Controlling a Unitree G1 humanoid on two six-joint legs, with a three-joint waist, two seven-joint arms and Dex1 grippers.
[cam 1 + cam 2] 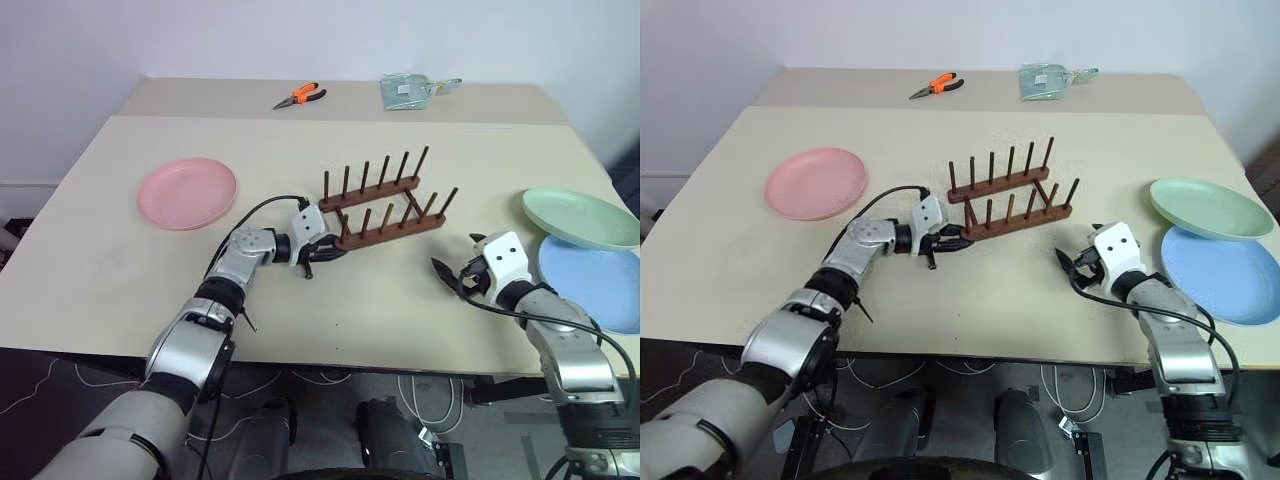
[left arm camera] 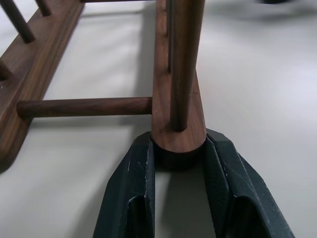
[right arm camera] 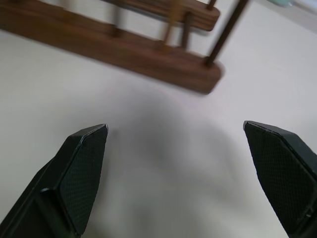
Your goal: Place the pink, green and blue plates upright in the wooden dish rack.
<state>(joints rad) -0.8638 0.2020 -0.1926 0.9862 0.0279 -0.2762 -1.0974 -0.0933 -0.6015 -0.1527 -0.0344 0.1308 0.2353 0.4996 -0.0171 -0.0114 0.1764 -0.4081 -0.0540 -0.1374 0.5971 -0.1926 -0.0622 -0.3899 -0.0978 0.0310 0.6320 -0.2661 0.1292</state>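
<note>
- While I look down from the head camera, the small dark brown wooden dish rack (image 1: 384, 204) with two rails of thin upright pegs sits near the centre of the beige tabletop (image 1: 120, 270), carrying no plates.
- My left end effector (image 1: 322, 252) is clamped on the rounded end of the rack's nearer rail, at the rack's 8 o'clock corner; in the left wrist view its black fingers (image 2: 132, 183) press both sides of that rail end.
- My right end effector (image 1: 456, 272) hovers at about 4 o'clock from the rack, just apart from it, with its fingers spread wide and nothing between them.
- I see the round salmon pink plastic plate (image 1: 187, 192) lying flat at 9 o'clock from the rack, well apart.
- At 3 o'clock, near the tabletop's edge, the round pale mint green plate (image 1: 580, 216) overlaps the far rim of the round light blue plate (image 1: 598, 282).
- Orange-handled pliers (image 1: 299, 96) lie at 11 o'clock, at the far side.
- A clear plastic bag (image 1: 408, 91) lies at 12 o'clock.
</note>
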